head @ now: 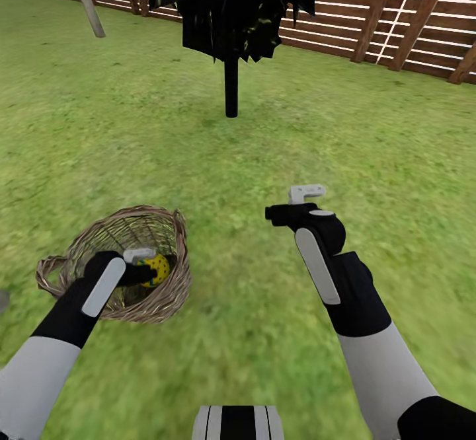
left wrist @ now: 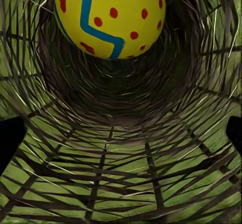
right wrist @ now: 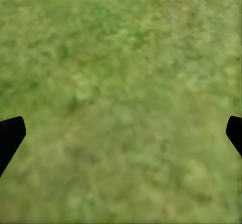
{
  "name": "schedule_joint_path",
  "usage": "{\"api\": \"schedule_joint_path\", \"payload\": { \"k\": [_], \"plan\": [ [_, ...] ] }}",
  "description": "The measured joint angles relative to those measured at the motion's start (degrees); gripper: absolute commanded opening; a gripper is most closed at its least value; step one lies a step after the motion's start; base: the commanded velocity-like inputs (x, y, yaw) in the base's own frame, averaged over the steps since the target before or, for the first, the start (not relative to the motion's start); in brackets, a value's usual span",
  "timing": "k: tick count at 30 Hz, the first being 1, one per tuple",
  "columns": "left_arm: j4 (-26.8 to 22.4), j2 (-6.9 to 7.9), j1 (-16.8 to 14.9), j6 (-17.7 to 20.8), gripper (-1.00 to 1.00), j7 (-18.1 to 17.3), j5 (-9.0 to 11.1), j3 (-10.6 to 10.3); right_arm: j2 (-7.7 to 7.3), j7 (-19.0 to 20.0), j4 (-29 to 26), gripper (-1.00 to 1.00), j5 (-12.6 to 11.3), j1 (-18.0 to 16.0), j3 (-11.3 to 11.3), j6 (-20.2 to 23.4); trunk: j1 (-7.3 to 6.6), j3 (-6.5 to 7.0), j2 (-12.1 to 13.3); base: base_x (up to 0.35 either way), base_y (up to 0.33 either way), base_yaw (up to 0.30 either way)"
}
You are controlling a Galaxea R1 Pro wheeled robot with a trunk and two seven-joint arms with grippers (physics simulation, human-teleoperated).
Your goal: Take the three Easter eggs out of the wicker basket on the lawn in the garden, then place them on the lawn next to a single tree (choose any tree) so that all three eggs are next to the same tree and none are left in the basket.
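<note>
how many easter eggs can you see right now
1: a yellow Easter egg inside the wicker basket, just ahead of the left claw. Others may be hidden.

Your left gripper (head: 147, 265) sits inside the wicker basket (head: 170, 293), its woven walls close on all sides, an Easter egg (left wrist: 110, 16) just ahead. Your right gripper (head: 297, 203) has open lawn (right wrist: 121, 82) around it.

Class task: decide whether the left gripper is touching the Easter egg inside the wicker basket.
Apart. In the left wrist view the fingertips sit wide at the frame edges, with bare wicker basket weave between them and the Easter egg.
</note>
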Motion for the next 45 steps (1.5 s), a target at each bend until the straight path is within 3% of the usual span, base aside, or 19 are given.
{"api": "schedule_joint_path", "payload": {
  "k": [26, 33, 45],
  "plan": [
    [2.9, -0.01, -2.9, 0.0, 1.00, -0.1, 0.0, 0.2, 0.24, -0.1, 0.1, 1.00, 0.0, 0.0, 0.1, 0.1, 0.00, 0.00, 0.0, 0.000, 0.000, 0.000],
    [11.6, -0.08, -7.2, 0.0, 1.00, -1.6, 0.1, 0.4, 0.30, -0.1, 0.1, 1.00, 0.0, 0.0, 0.1, 0.1, 0.00, 0.00, 0.0, 0.000, 0.000, 0.000],
    [16.4, -0.38, -10.3, 0.0, 1.00, -3.6, 0.0, 0.1, 0.38, -0.1, 0.1, 1.00, 0.0, 0.0, 0.2, 0.1, 0.00, 0.00, 0.0, 0.000, 0.000, 0.000]
  ]
}}
